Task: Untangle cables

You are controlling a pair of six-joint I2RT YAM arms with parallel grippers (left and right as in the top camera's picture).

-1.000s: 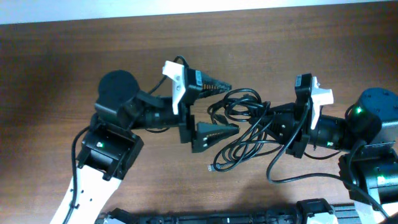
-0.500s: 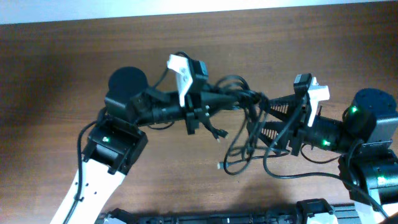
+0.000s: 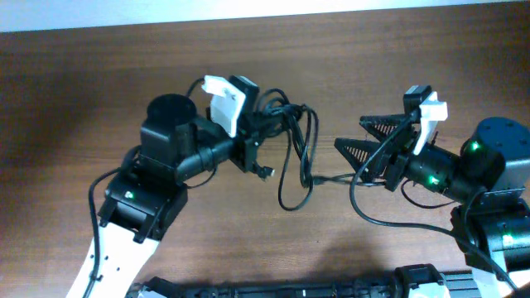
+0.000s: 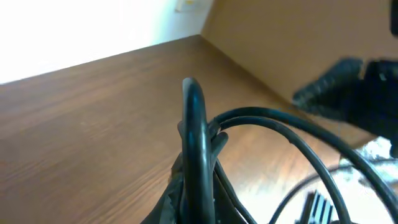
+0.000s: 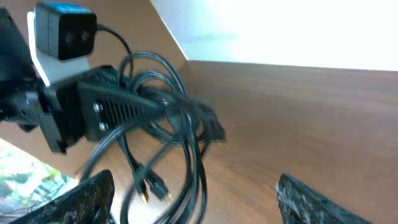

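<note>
The black cables [image 3: 310, 141] hang as a loose bundle of loops from my left gripper [image 3: 272, 124], which is shut on them above the table. A plug end [image 3: 267, 172] dangles under that gripper. In the left wrist view a thick loop of cable [image 4: 195, 134] rises straight out of the shut left gripper [image 4: 196, 208]. My right gripper [image 3: 358, 138] stands open just right of the bundle, holding nothing. From the right wrist, the cables [image 5: 186, 134] hang ahead of the open right gripper [image 5: 199, 208], and the left gripper [image 5: 121, 109] pinches them from the left.
The brown wooden table [image 3: 99, 74] runs to a pale back edge. The right arm's own thicker black wire [image 3: 368, 219] curves over the table near its base. A dark rail [image 3: 273, 290] lies along the front edge.
The left gripper shut on the cables and drew them to the left. The right gripper let go, opened and drew back to the right. The bundle now hangs from the left gripper alone.
</note>
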